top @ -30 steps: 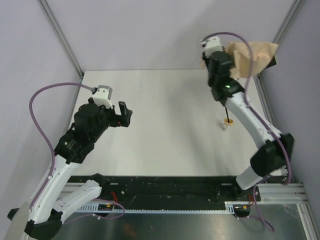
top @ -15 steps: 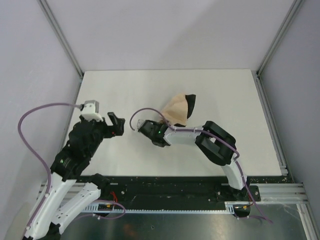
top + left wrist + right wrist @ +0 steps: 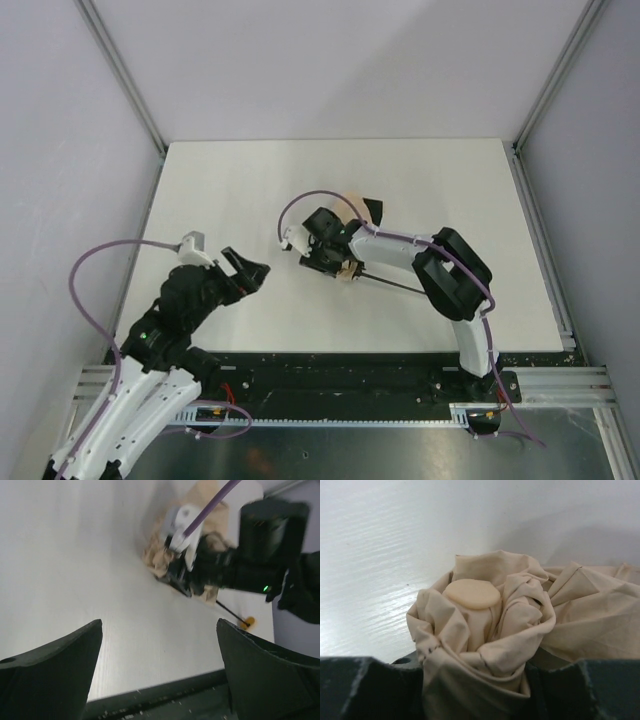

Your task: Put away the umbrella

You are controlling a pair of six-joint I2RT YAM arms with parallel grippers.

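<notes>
The umbrella [image 3: 352, 206] is a bunched beige canopy near the table's middle, its thin black shaft [image 3: 395, 285] running right along the surface. My right gripper [image 3: 330, 255] is shut on the gathered fabric; in the right wrist view the canopy folds [image 3: 520, 630] and a round tan cap [image 3: 472, 594] sit between my fingers [image 3: 360, 690]. My left gripper [image 3: 248, 270] is open and empty, to the left of the umbrella and apart from it. In the left wrist view, the umbrella [image 3: 157, 562] and the tan tip of its shaft [image 3: 248, 622] lie beyond my open left gripper [image 3: 160, 630].
The white table [image 3: 250, 180] is boxed in by grey walls with metal frame posts [image 3: 120, 75] at the back corners. A black rail [image 3: 340, 385] runs along the near edge. The right arm's purple cable [image 3: 310, 200] loops above the umbrella.
My right arm has swung from the back right corner to the table's middle with the umbrella, which is now low on the surface. My left arm has drawn back toward the near edge.
</notes>
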